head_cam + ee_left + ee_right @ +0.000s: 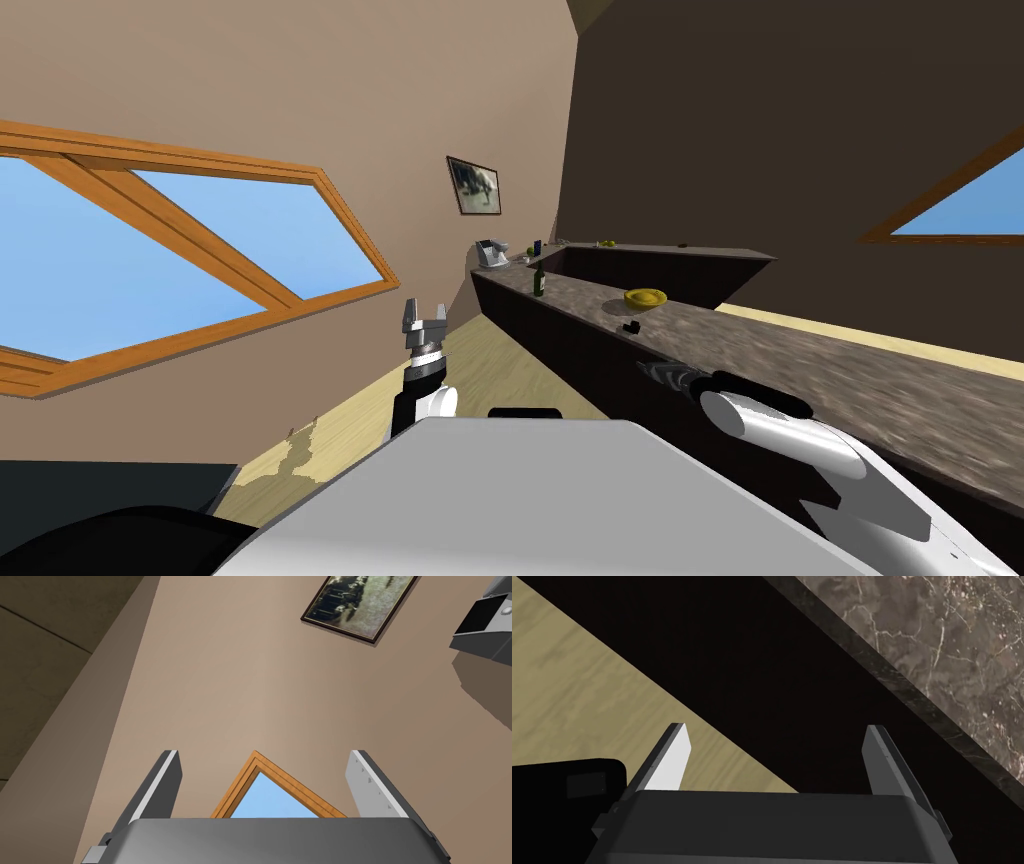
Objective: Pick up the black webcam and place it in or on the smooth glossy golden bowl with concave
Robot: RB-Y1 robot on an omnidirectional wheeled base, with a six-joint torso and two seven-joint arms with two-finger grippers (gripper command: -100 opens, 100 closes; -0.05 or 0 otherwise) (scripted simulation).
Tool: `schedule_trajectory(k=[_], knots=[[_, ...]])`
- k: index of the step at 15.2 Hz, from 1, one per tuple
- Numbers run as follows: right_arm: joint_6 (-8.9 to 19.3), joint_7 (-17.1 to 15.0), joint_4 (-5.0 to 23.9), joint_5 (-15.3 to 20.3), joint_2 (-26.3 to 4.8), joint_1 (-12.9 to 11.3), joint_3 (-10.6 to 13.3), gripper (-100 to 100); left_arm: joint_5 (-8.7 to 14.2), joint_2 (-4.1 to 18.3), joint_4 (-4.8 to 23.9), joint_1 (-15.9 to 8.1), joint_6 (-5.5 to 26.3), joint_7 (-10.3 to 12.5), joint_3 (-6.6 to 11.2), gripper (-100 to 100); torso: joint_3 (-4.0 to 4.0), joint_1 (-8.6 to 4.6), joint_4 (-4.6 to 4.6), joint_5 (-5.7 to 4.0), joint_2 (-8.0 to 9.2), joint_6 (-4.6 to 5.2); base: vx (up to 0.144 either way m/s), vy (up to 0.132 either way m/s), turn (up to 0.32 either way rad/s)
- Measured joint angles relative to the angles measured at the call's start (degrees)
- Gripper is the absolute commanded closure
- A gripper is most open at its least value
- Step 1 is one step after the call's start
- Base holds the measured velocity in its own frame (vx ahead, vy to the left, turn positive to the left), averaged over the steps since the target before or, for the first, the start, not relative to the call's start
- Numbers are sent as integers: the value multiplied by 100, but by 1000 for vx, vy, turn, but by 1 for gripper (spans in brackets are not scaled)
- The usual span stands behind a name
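Golden bowl (pixel 645 297) rests on the counter (pixel 800 355), black webcam (pixel 630 328) lying near it.

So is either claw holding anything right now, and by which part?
Nothing is held. The left claw and the right claw are both open and empty; the black webcam sits on the counter near the golden bowl.

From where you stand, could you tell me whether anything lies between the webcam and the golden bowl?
Nothing visible does: the webcam sits near the golden bowl with bare countertop between; the green bottle stands well aside.
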Motion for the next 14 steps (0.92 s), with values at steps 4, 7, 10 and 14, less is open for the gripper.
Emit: schedule_trajectory(k=[4, 7, 10, 14], knots=[[420, -363, 172, -158, -136, -43, -75, -100, 0, 0, 0, 0, 0, 0, 0, 0, -3, -2, -1, 0, -5, -1, 61, 12, 45], [751, -677, 350, -348, -291, -56, -149, -100, 0, 0, 0, 0, 0, 0, 0, 0, -8, -7, -3, -2, -14, -1, 88, 3, 58], [1072, -977, 494, -573, -452, -16, -236, -100, 0, 0, 0, 0, 0, 0, 0, 0, -9, -9, -3, -2, -15, -1, 84, -3, 56], [1495, -1349, 663, -769, -634, -29, -303, -100, 0, 0, 0, 0, 0, 0, 0, 0, -5, -8, -2, -1, -9, 0, 66, -1, 40]])
